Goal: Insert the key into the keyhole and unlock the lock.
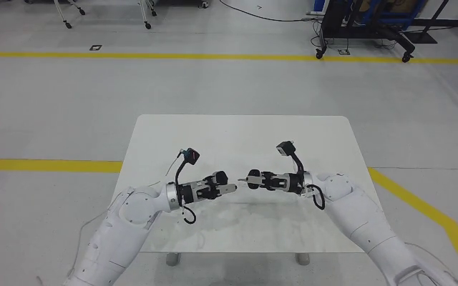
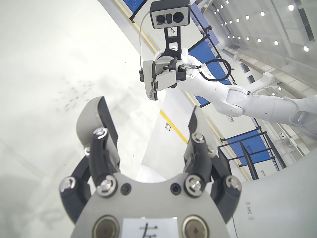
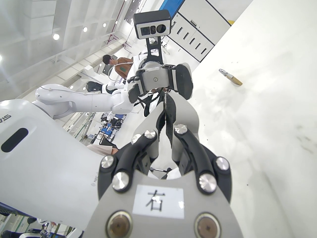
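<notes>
Both grippers hang over the middle of the white table [image 1: 286, 136], tips facing each other a short way apart. My left gripper [image 2: 147, 104] is open with nothing between its fingers [image 2: 106, 117]. My right gripper [image 3: 164, 101] is shut on a thin metal piece, the key [image 3: 164, 106], seen edge-on. In the left wrist view the key [image 2: 150, 91] shows as a small silver bit in the right gripper [image 2: 152, 92]. A brass padlock [image 3: 231, 77] with a silver shackle lies flat on the table, below the left gripper and arm. From above, the left gripper [image 1: 229, 189] and right gripper [image 1: 250, 179] nearly meet.
The tabletop around the padlock is bare white with a few dark scuffs [image 3: 304, 139]. Yellow floor lines [image 1: 215, 56] and wheeled frames [image 1: 365, 28] lie well beyond the table's far edge.
</notes>
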Tool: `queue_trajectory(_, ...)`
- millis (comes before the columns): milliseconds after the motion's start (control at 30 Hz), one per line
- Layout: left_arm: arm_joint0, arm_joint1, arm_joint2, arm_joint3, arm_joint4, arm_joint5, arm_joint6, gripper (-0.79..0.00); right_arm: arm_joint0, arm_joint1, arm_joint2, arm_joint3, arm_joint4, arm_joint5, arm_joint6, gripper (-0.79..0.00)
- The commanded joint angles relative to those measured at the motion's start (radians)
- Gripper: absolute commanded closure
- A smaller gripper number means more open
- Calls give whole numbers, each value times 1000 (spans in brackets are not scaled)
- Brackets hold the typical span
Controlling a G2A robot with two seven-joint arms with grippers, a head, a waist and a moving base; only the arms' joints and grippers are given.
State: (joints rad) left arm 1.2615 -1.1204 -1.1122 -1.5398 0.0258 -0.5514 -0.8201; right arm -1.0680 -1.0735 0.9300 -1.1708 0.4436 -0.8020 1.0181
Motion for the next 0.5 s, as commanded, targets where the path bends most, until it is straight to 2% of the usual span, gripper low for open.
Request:
queue_trajectory(0,0,0,0,0,0,0,0,-785,0,0,0,0,0,0,0,0)
queue_trajectory(100,0,0,0,0,0,0,0,-785,0,0,0,0,0,0,0,0)
queue_trajectory(267,5,2,14,-56,144,-19,43,-785,0,0,0,0,0,0,0,0)
queue_trajectory(467,2,21,-64,-105,386,-31,93,-785,0,0,0,0,0,0,0,0)
